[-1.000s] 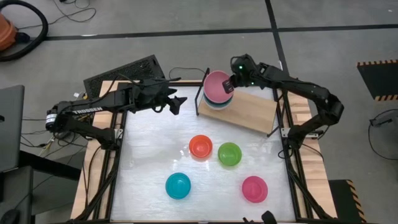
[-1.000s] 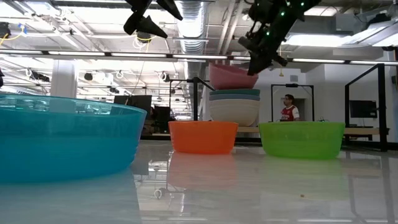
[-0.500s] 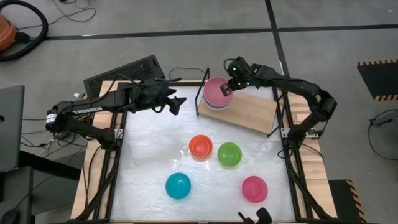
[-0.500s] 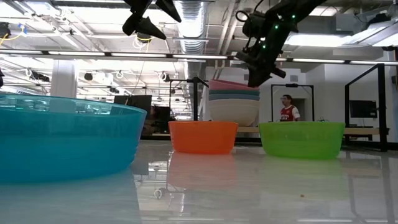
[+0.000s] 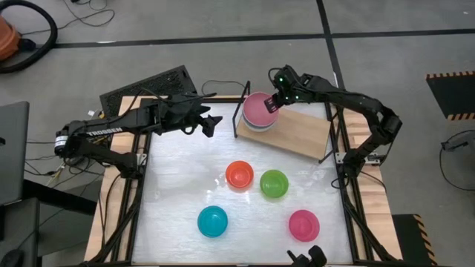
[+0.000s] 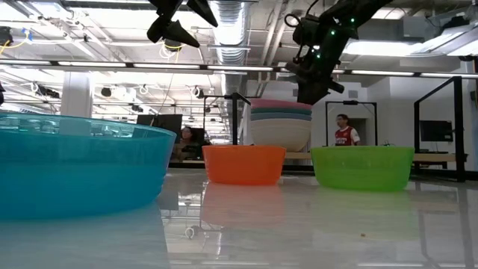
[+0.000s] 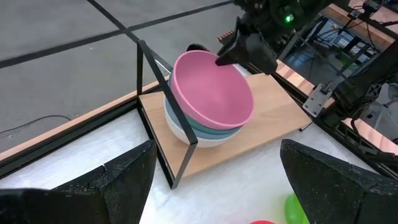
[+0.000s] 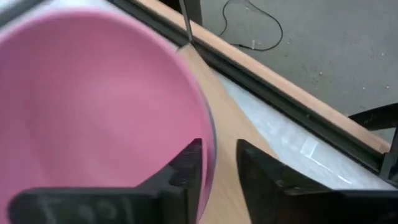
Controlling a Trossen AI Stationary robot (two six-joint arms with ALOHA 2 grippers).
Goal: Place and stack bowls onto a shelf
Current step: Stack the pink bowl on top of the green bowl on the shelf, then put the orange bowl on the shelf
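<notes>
A pink bowl (image 5: 258, 108) tops a nested stack on the shelf (image 5: 306, 135), over a teal bowl (image 6: 281, 114) and a white bowl (image 6: 281, 134). My right gripper (image 8: 219, 167) is open at the pink bowl's far-right rim, one finger inside and one outside. My left gripper (image 5: 212, 123) hangs open, high over the table's far left part, holding nothing. On the tabletop stand an orange-red bowl (image 5: 239, 175), a lime green bowl (image 5: 274, 183), a bright blue bowl (image 5: 212, 221) and a second pink bowl (image 5: 303, 225), each on its base. My right gripper straddles the top pink bowl's rim (image 8: 210, 134), coming down from above and from the far right. A strip of the wooden shelf shows between the rim and the outer finger (image 8: 264, 177). Whether the inner finger (image 8: 186, 171) touches the bowl's wall I cannot tell.
The shelf's black wire frame (image 7: 163, 118) rises at its left end, close beside the stack. The shelf's right half (image 7: 277, 115) is bare wood. A dark flat pad (image 5: 148, 85) lies beyond the table's far left corner. A person (image 6: 346, 133) stands far behind in the room.
My right gripper has carried the pink bowl down. The bowl, held tilted above the stack a second ago, now sits level, nested on the teal bowl. My left gripper has kept still.
</notes>
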